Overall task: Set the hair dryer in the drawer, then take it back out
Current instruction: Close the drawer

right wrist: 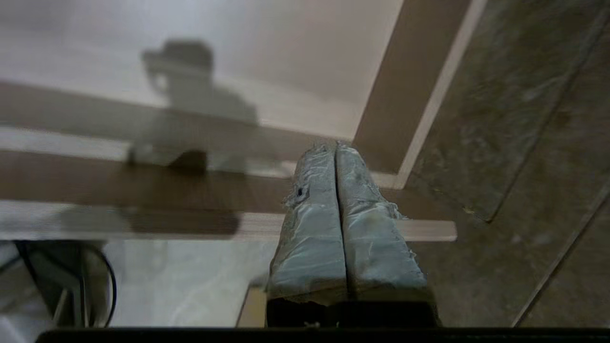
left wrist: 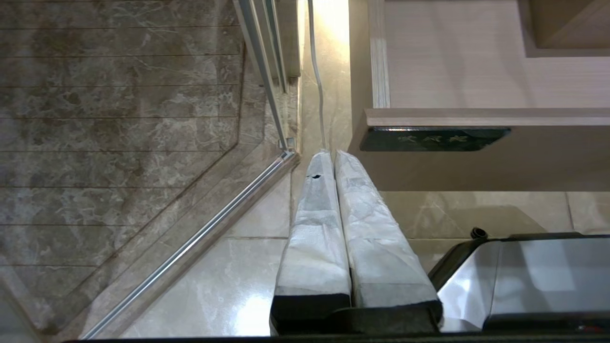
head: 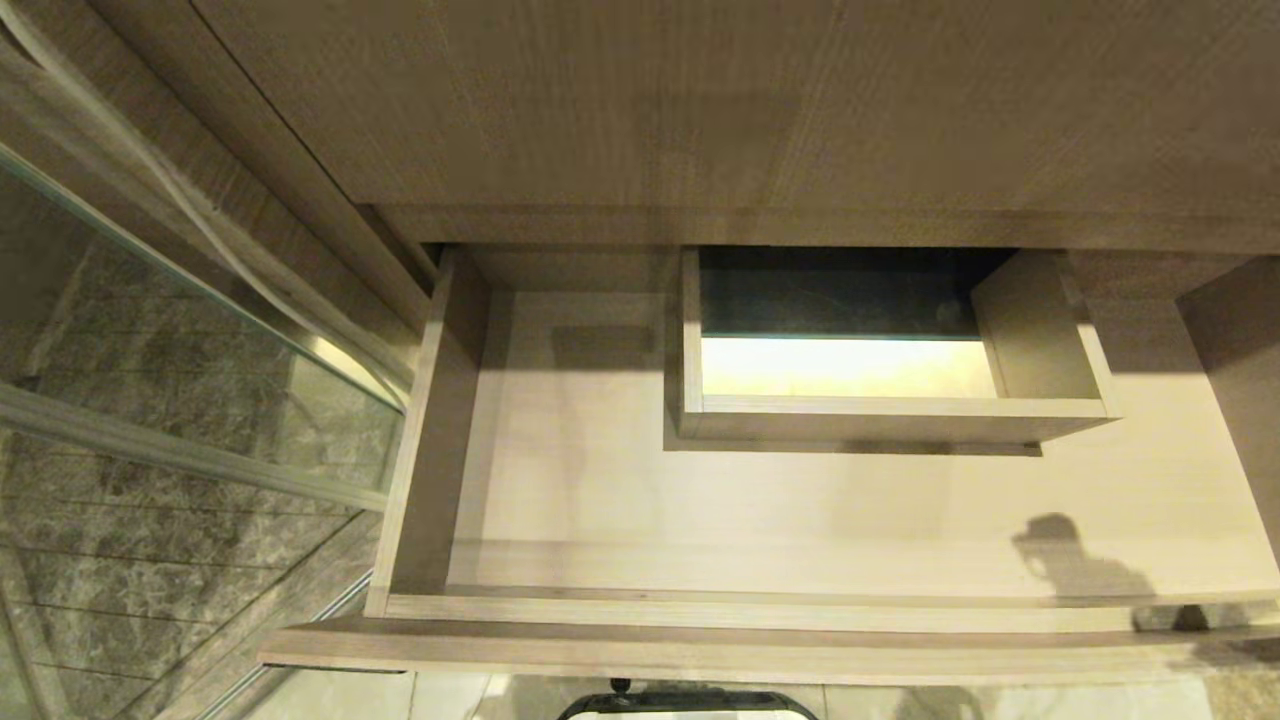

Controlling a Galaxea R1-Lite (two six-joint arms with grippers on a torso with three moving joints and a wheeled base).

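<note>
The drawer (head: 800, 520) stands pulled open, its floor bare around the boxed cutout (head: 880, 350) at 12 o'clock. The right tool (right wrist: 336, 147) hovers over the drawer's front right corner — fingers pressed together, holding nothing. The left tool (left wrist: 329, 155) — likewise closed and empty — hangs beside the drawer's front left corner. The hair dryer shows in no view.

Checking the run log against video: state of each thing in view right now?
drawer: pulled open, nothing lying on its floor
hair dryer: in none of the views
left gripper: shut, empty, over the floor in front of the drawer's labelled front
right gripper: shut, empty, above the drawer's front right corner
glass door: left of the drawer; open or closed cannot be told
</note>
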